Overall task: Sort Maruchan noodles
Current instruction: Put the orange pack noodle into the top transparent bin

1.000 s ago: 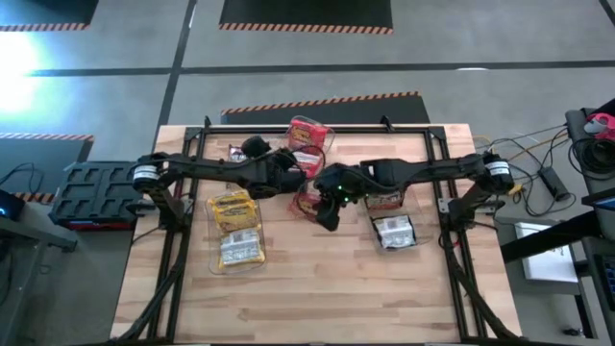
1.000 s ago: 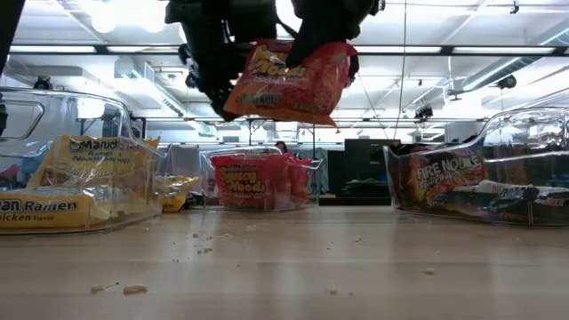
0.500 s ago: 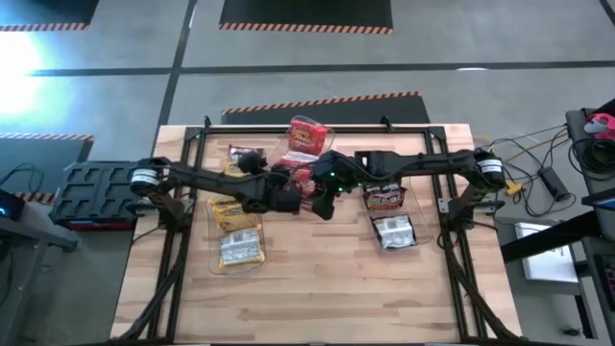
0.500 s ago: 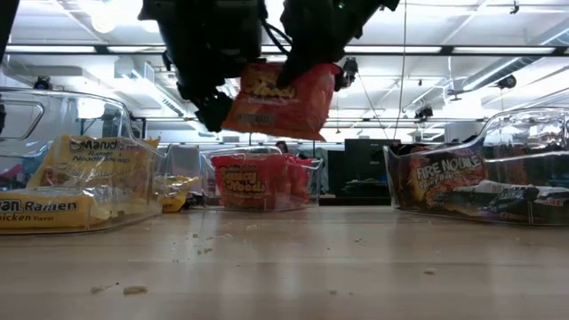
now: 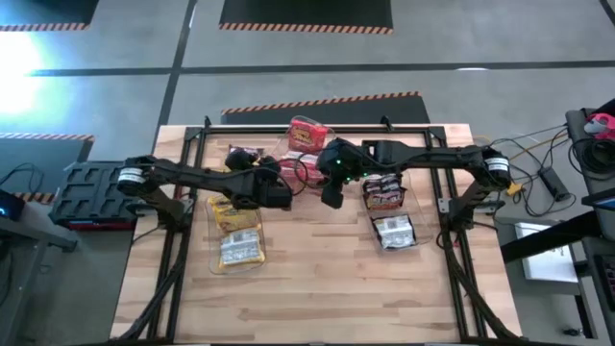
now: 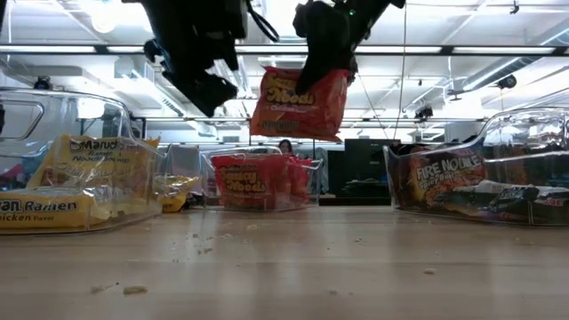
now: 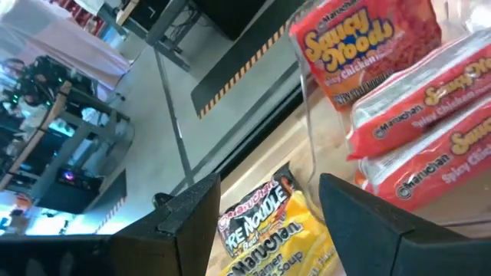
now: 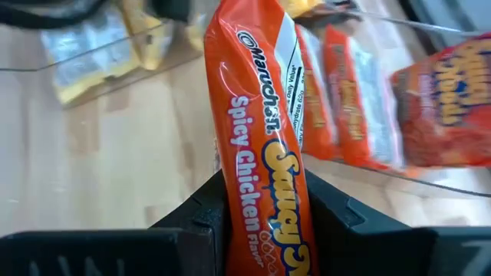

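The left gripper [image 6: 203, 89] has drawn away, jaws open and empty; the right gripper [image 8: 265, 222] pinches the red Spicy Chicken packet [image 8: 257, 130], hanging below its jaws, seemingly near the red-packet bin [image 6: 258, 182].

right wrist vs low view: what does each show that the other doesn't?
Right wrist only: the right end effector clamped on the red Spicy Chicken packet, with its flavour print readable.

Low only: the left end effector open and empty beside the packet, the yellow packets in the left bin, the dark Fire Noodle packets in the right bin, and the held packet hanging clear above the table.

Both: the held red packet and the bin of red packets behind it.
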### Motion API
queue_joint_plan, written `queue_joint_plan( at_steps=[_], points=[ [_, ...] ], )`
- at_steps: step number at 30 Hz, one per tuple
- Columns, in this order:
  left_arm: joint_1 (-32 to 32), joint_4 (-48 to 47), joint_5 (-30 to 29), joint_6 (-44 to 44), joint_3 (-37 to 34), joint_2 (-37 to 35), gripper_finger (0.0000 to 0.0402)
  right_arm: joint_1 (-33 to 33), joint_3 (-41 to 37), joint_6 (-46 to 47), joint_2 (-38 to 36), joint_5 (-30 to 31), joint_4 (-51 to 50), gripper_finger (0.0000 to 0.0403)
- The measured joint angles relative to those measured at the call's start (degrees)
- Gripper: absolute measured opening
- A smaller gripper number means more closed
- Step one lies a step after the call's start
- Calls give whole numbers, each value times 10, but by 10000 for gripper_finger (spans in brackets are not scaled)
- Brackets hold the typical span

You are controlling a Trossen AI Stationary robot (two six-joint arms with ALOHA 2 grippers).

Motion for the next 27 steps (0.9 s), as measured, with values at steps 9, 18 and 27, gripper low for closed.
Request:
queue_joint_plan(
  at_steps=[9,18,27],
  points=[
    [2,-123,2,-88,-2,-113,205,-28,-1,-77,7,70,77,107],
    [-5,-147,15,-126,-10,-227,205,-81,-1,-148,33,104,185,107],
    [-16,-146,17,-110,-10,-263,205,-149,-2,-162,105,101,229,107]
  ],
)
